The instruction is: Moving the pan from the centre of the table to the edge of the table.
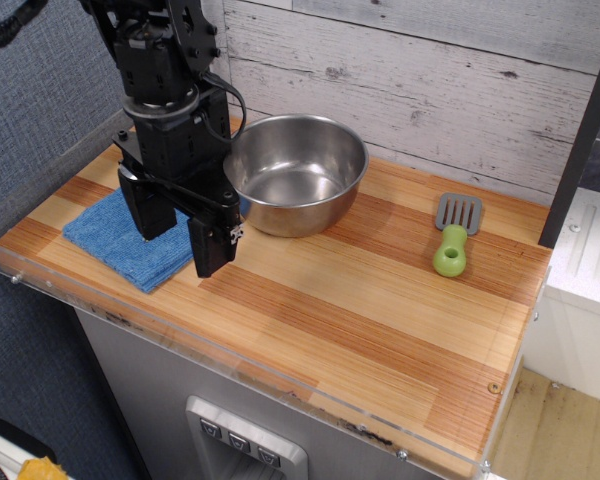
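**Pincer open beside the pan, no grip yet**

The pincer (180, 232) hangs with its two black fingers spread wide and nothing between them, pointing down over the near-left part of the tabletop (380, 330). One finger stands over the blue cloth (130, 240), the other just past the cloth's right edge, above bare wood. Whether the tips touch the surface I cannot tell

The pan (297, 172) sits just to the right of the arm, close to the back wall and left of the middle, upright and empty. Its near-left rim is very close to the arm's body. Further right, well apart, lies the spatula (454, 232) with its green handle

By my reading the task stands at the reach stage: the pan is not held. The next move would call for bringing one finger inside the rim and one outside, closing on the thin steel wall, then sliding or lifting the pan toward an edge while minding the cloth
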Controlling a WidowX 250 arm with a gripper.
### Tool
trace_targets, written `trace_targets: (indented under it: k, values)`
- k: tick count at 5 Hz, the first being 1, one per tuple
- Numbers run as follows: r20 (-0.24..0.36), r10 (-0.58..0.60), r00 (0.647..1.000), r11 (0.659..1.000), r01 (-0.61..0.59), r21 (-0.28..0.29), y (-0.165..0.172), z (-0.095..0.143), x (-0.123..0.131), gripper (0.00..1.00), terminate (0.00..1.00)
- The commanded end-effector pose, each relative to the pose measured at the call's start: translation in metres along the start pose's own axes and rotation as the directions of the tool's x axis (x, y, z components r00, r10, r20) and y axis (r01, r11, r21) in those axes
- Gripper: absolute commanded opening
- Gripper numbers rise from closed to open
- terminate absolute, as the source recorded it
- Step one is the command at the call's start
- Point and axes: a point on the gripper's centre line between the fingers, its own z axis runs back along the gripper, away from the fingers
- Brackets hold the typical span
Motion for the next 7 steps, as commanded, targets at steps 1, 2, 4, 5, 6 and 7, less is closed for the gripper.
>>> trace_targets:
  k: [1,2,4,5,6,7]
  values:
    - [0.000,0.000,1.000,1.000,0.000,0.000,0.000,0.000,0.000,1.00,0.00]
    - [0.037,-0.100,0.994,0.995,0.100,-0.009,0.003,-0.003,0.042,1.00,0.00]
    - [0.077,-0.320,0.944,0.947,0.316,0.061,-0.031,0.004,0.097,1.00,0.00]
    - [0.087,-0.386,0.918,0.922,0.380,0.074,-0.048,0.003,0.118,1.00,0.00]
    - [0.081,-0.374,0.924,0.925,0.366,0.100,-0.043,-0.029,0.137,1.00,0.00]
    - [-0.048,-0.352,0.935,0.930,0.355,0.092,-0.030,-0.070,0.139,1.00,0.00]
